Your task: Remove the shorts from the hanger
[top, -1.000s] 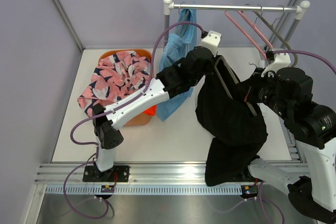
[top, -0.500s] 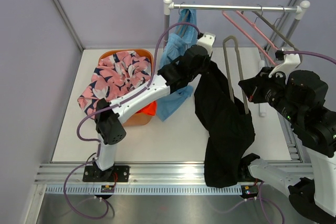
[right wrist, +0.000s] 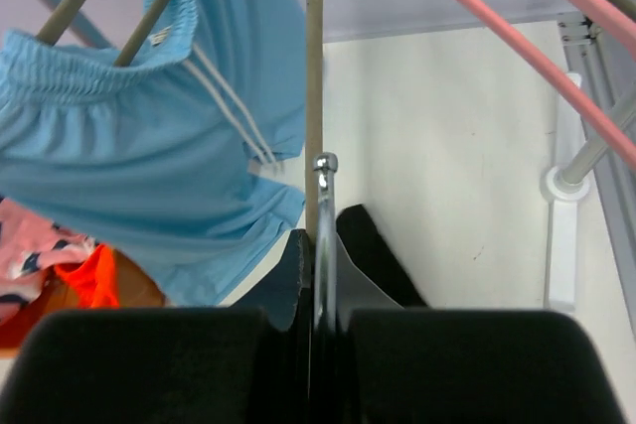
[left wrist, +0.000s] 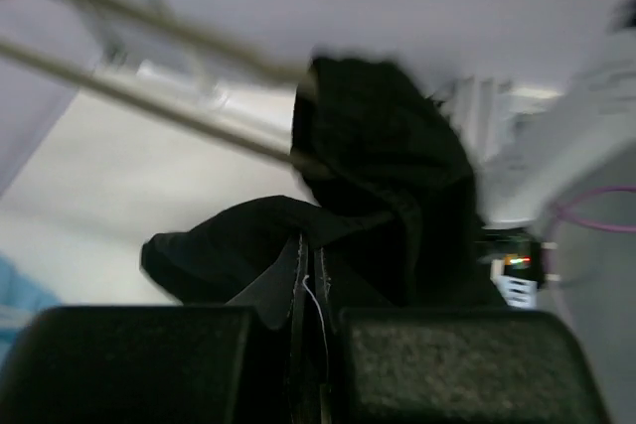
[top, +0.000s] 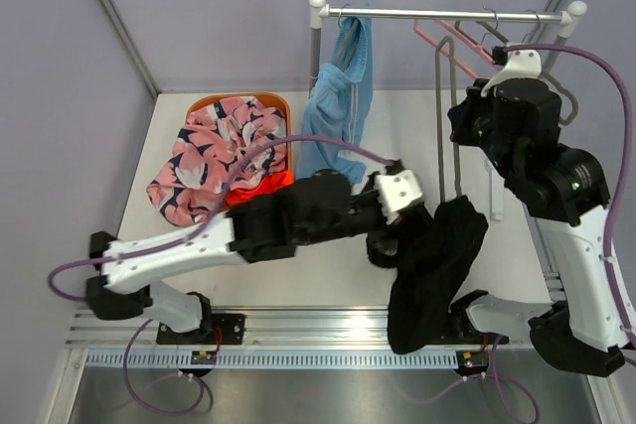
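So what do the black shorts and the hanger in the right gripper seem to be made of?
The black shorts: soft matte fabric; they hang limp and fold. The hanger: smooth grey-beige bar, plastic or coated metal, unclear; its hook looks like shiny chrome metal.

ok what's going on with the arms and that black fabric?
The left gripper is shut on the black fabric shorts, which droop over the table's near edge. The right gripper is shut on the chrome hook of a grey hanger, whose lower end meets the shorts, so I can't tell if they are free. Light blue drawstring shorts hang on the metal rail. Pink patterned shorts lie in the orange basket.
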Robot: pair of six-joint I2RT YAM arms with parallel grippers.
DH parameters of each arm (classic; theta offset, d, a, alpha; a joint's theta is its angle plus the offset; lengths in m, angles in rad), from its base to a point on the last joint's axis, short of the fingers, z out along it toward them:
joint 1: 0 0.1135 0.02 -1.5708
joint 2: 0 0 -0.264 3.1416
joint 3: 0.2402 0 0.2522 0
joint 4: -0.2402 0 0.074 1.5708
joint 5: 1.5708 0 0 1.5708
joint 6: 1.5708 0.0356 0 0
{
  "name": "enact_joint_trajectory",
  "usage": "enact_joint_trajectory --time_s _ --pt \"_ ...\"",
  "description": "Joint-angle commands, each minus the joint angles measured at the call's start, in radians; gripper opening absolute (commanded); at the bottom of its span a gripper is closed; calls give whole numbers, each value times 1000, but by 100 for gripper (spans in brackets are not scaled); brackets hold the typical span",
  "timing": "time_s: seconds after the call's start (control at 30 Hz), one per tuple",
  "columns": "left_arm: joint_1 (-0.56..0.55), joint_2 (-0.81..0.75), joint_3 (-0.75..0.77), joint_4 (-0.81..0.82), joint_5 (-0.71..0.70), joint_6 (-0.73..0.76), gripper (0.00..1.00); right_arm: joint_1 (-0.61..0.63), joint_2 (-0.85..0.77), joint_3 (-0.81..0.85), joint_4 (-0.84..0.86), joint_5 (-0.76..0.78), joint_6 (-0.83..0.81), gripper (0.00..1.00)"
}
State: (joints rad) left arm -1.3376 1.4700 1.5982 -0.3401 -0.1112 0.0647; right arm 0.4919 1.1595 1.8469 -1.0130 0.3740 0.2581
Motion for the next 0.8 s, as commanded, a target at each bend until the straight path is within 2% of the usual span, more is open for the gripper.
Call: enact_joint_trajectory --time_s 0.0,0.07,0.2,0.3,0.33,0.4,0.43,0.5,0.53,0.63,0.67,0.7,0.73,0.77 --pt "-27 -184 -4 -11 171 96 0 7 43 54 134 138 -22 0" --pt "-53 -244 6 -90 269 106 0 7 60 54 180 167 -20 0" --pt "-77 -293 83 -198 262 127 0 7 89 51 224 157 0 0" --pt "-78 -338 109 -186 57 138 0 7 115 72 205 140 13 0" --pt "-78 -346 140 -175 -76 144 0 7 117 80 197 140 12 0" --pt "-77 -350 201 -165 -189 193 0 7 109 71 192 140 10 0" --pt "-77 -343 238 -155 -329 210 0 7 105 61 192 140 10 0" --pt "-75 -326 339 -61 -469 282 0 7 94 58 186 138 7 0" --pt "-75 -301 365 -4 -590 391 0 7 91 61 182 138 7 0" --pt "-49 -240 521 209 -700 646 0 7 88 80 157 134 4 0" --pt "-23 -205 579 369 -705 718 0 7 85 83 151 123 3 0" --pt "0 -186 621 422 -697 797 0 5 82 84 146 120 3 0" --pt "29 -162 670 444 -652 810 0 8 80 92 142 118 1 0" --pt "111 -105 728 437 -631 808 0 7 80 95 131 114 0 0"
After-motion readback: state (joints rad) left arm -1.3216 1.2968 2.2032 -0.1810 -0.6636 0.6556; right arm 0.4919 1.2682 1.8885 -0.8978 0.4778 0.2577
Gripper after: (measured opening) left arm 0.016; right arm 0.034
